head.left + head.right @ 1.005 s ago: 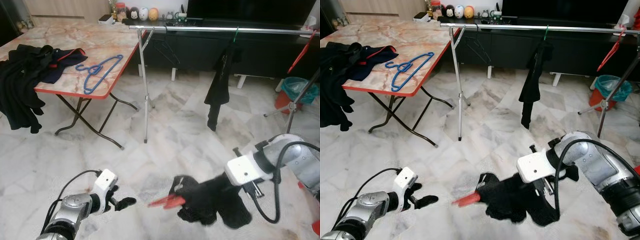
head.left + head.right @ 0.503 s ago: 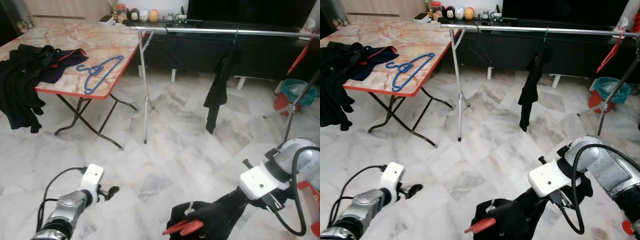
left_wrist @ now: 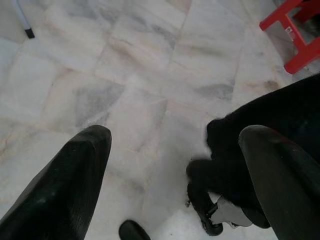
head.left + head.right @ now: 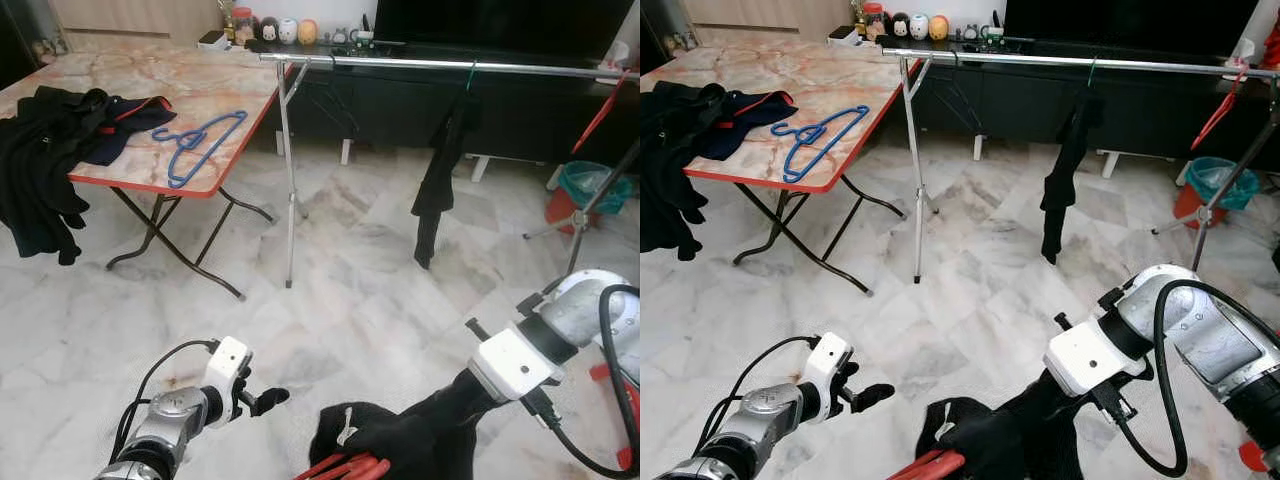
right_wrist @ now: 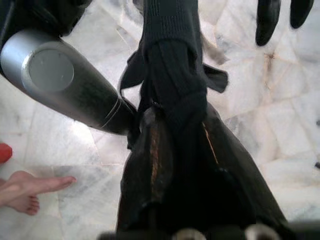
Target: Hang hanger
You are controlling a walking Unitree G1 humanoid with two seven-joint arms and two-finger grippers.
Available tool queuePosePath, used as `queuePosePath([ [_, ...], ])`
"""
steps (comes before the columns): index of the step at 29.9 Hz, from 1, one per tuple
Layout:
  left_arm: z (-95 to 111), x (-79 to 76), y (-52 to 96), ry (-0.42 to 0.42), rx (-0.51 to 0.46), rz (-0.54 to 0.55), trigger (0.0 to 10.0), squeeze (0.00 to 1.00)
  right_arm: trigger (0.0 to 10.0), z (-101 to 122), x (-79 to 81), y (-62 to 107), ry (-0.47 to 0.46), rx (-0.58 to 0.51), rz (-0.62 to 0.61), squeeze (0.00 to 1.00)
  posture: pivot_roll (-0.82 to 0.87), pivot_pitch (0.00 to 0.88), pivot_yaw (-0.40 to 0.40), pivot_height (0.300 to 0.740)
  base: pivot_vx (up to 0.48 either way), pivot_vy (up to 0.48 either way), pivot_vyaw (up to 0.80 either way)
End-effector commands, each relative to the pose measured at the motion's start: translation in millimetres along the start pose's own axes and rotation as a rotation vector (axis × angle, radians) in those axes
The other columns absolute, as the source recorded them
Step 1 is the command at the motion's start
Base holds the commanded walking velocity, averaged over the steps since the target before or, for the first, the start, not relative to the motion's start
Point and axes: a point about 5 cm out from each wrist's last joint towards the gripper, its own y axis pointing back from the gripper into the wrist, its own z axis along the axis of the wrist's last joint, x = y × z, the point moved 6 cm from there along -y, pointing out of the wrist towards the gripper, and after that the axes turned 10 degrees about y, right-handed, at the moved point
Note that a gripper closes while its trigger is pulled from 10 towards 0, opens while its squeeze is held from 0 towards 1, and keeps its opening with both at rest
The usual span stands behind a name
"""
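Marble floor [image 4: 340, 300], right jaws clamped on black garment [image 4: 400, 440], left jaws apart.

Right hand [image 5: 175, 125] buried in black garment [image 4: 400, 440], fingers hidden. Red hanger [image 4: 345, 467] cut by frame's bottom edge. Figurines [image 4: 287, 28] behind rail too small to tell.

Pale marble floor [image 4: 330, 300] with grey veining. Folding table [image 4: 150, 75] at left, marbled top, red edge, dark crossed legs. Long dark low cabinet [image 4: 420, 100] along the far wall, small figurines [image 4: 275, 27] lined up on top. Teal bin [image 4: 590, 180] at far right. Red stool [image 3: 295, 37] on the floor. Even, soft light.
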Motion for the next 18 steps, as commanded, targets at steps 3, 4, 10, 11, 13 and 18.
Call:
queuePosePath([
  [3,4.9,-4.2,-1.1,0.007,-0.016,-0.036,10.0,1.0,10.0,21.6,-8.4,4.9,0.057,-0.069,-0.022,0.0,-0.08,0.011,-0.042,0.74,0.0,0.0,0.0],
  [4,5.5,-6.5,-1.5,0.009,-0.02,-0.052,10.0,1.0,10.0,22.0,-8.0,5.1,0.056,-0.07,-0.02,0.0,-0.08,0.011,-0.043,0.74,0.0,0.0,0.0],
  [10,4.0,-14.1,-1.3,0.028,-0.019,-0.114,10.0,1.0,10.0,23.7,-7.0,7.5,0.043,-0.081,-0.019,0.0,-0.08,0.011,-0.045,0.74,0.0,0.0,0.0],
  [11,4.0,-14.1,-1.3,0.028,-0.019,-0.114,10.0,1.0,10.0,23.7,-7.0,7.5,0.043,-0.081,-0.019,0.0,-0.08,0.011,-0.045,0.74,0.0,0.0,0.0],
  [13,0.5,-15.0,-0.1,0.019,-0.005,-0.128,10.0,1.0,10.0,17.9,-6.2,6.9,0.032,-0.05,-0.007,0.0,-0.08,0.013,-0.046,0.74,0.0,0.0,0.0],
  [18,-3.1,-16.1,3.8,0.03,0.005,-0.158,10.0,1.0,10.0,21.0,-5.7,4.1,0.027,-0.067,-0.002,0.0,-0.08,0.012,-0.046,0.74,0.0,0.0,0.0],
])
